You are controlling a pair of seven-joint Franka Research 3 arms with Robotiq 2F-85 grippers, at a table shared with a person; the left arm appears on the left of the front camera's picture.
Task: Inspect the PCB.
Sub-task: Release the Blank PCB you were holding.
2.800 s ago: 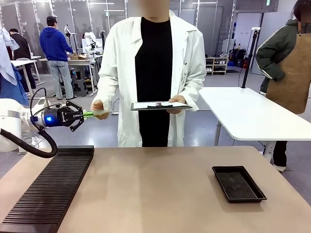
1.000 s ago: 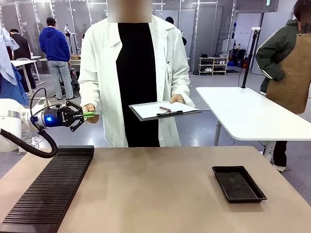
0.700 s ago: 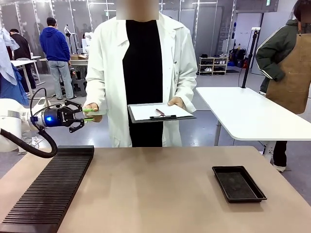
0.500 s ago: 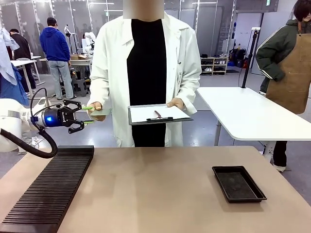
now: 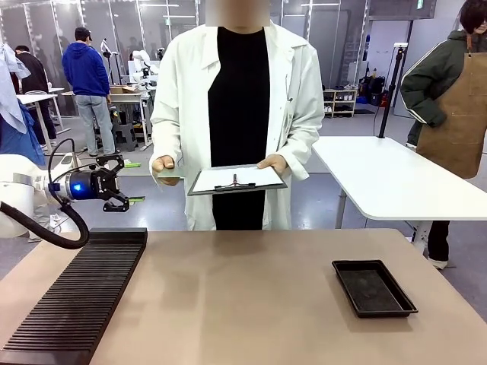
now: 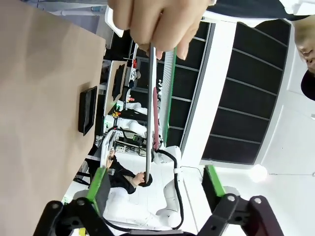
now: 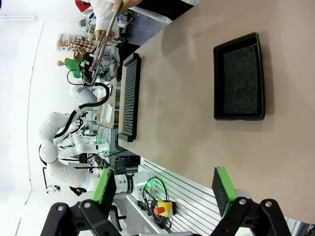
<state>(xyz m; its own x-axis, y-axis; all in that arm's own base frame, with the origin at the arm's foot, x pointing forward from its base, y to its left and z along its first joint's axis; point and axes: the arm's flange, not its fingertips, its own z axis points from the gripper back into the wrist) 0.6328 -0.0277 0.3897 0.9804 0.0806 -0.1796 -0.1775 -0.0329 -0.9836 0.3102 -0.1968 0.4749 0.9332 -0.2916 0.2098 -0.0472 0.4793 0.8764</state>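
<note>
The PCB (image 5: 169, 174) is a thin pale green board held flat in the person's hand (image 5: 163, 165), beside the white-papered clipboard (image 5: 236, 180) in their other hand. My left gripper (image 5: 139, 182) is open just left of the board, which no pad touches. In the left wrist view the PCB (image 6: 149, 123) hangs edge-on from the hand (image 6: 152, 24), in line with the gap between my green pads (image 6: 98, 183). My right gripper (image 7: 164, 187) is open with nothing in it, high above the table.
A shallow black tray (image 5: 373, 287) lies at the table's right, also visible as the tray (image 7: 239, 76) in the right wrist view. A long black ribbed rack (image 5: 76, 296) runs along the left edge. A white table (image 5: 388, 179) stands behind on the right.
My left gripper has opened and let go of the PCB. The person now holds it alone and has drawn it a little to the right, toward the clipboard.
</note>
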